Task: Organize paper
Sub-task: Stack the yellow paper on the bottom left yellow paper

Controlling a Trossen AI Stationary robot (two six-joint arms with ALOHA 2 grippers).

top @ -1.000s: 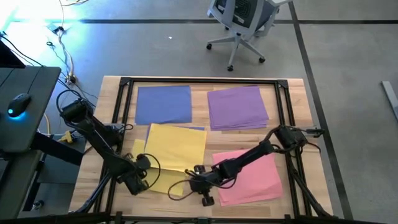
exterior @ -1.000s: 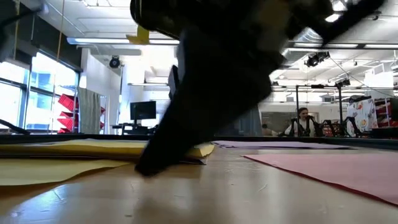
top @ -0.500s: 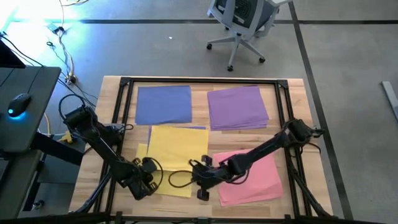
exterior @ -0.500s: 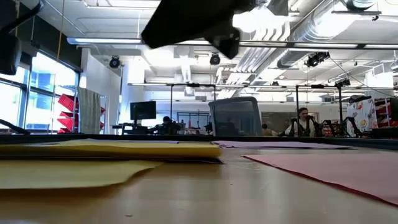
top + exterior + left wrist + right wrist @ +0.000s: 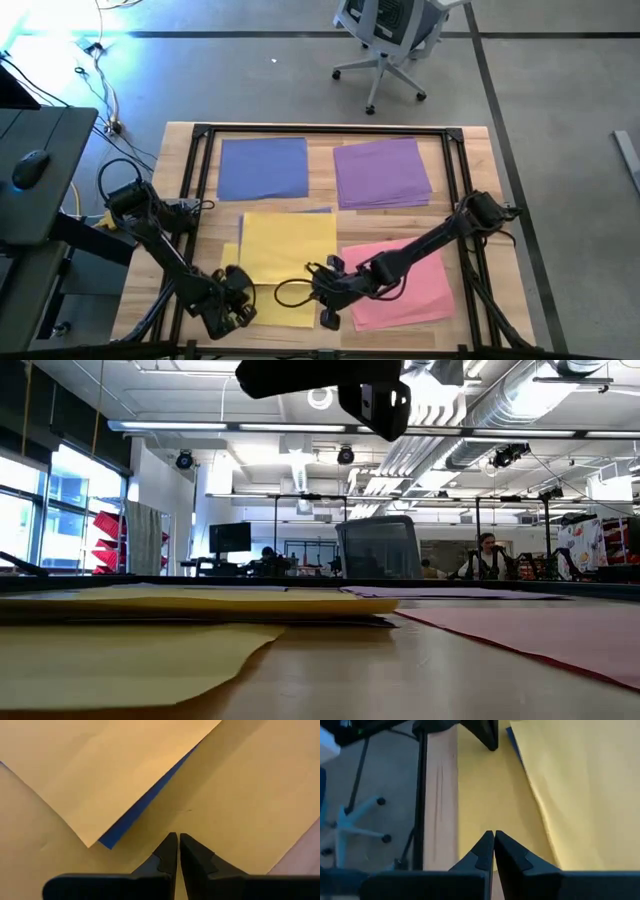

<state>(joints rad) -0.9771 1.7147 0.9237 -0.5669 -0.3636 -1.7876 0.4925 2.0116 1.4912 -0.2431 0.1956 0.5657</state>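
Lying across the wooden table [image 5: 478,190] are four groups of paper. The periwinkle blue sheets [image 5: 263,168] sit at the far left, the purple sheets [image 5: 381,172] at the far right beside them, well apart from the arms. The pink sheets [image 5: 412,285] lie at the near right, and the yellow sheets [image 5: 282,262] at the near middle, between the two grippers. A thin blue edge [image 5: 145,805] peeks out from under the upper yellow sheet, which rests askew on another yellow sheet below it.

The left gripper [image 5: 236,303] hangs at the near left corner of the yellow sheets, its fingers [image 5: 169,852] pressed together with nothing between them, pointing over the lower yellow sheet just short of the upper sheet's corner. The right gripper [image 5: 322,288] is at the near right edge of the yellow sheets, beside the pink sheets; its fingers [image 5: 487,851] are also closed and empty, aimed over yellow paper toward the table's edge and its black frame rail [image 5: 421,795].

In the low view the yellow paper [image 5: 150,650] lies flat in front, the pink paper [image 5: 540,630] to the right, with one dark gripper [image 5: 340,385] above. A person [image 5: 486,556] sits in the room beyond.
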